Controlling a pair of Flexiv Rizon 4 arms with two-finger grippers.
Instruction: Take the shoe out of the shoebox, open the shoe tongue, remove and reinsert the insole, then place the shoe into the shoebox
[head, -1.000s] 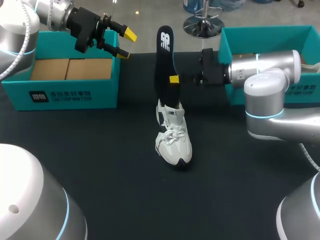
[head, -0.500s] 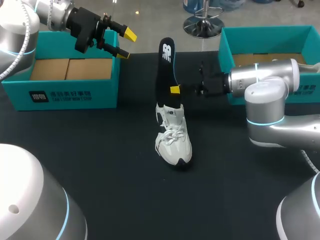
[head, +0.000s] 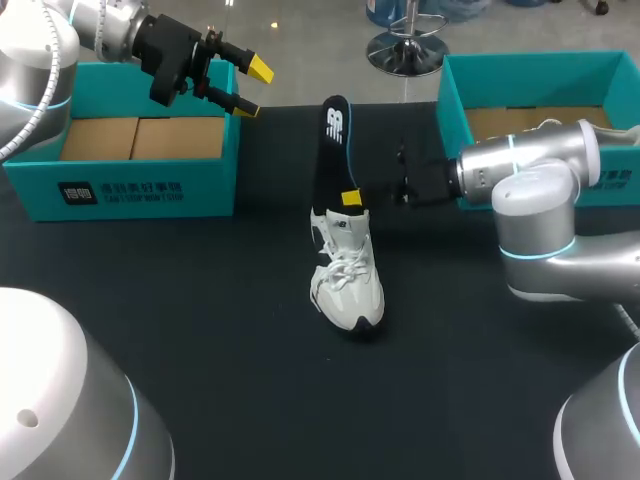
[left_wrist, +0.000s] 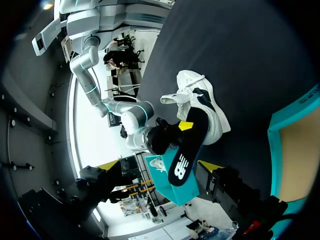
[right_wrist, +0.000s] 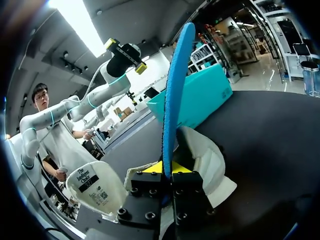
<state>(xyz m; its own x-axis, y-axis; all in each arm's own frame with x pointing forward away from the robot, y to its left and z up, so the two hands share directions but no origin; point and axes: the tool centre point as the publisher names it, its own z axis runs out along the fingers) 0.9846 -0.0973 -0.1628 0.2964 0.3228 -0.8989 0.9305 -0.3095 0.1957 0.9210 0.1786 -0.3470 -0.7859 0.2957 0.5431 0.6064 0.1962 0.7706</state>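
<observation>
White sneaker (head: 348, 275) is stood on dark table (head: 200, 350), between left shoebox (head: 120, 190) and right shoebox (head: 540, 70), both teal. Toe is pointed toward robot. Black insole (head: 331, 150) is held upright, lower end tucked inside sneaker's opening. Right gripper (head: 350, 197) is clamped on insole's lower part, one yellow tip on each side. Left gripper (head: 245, 88) is seen above left shoebox's corner, fingers spread apart.

The white sneaker (head: 347, 275) stands on its sole on the dark table (head: 200, 330), between the left shoebox (head: 150, 190) and the right shoebox (head: 530, 70), both teal and open. The black insole (head: 333, 150), blue underneath, rises almost vertical from the sneaker's opening, pinched low by the right gripper (head: 350, 197).
</observation>
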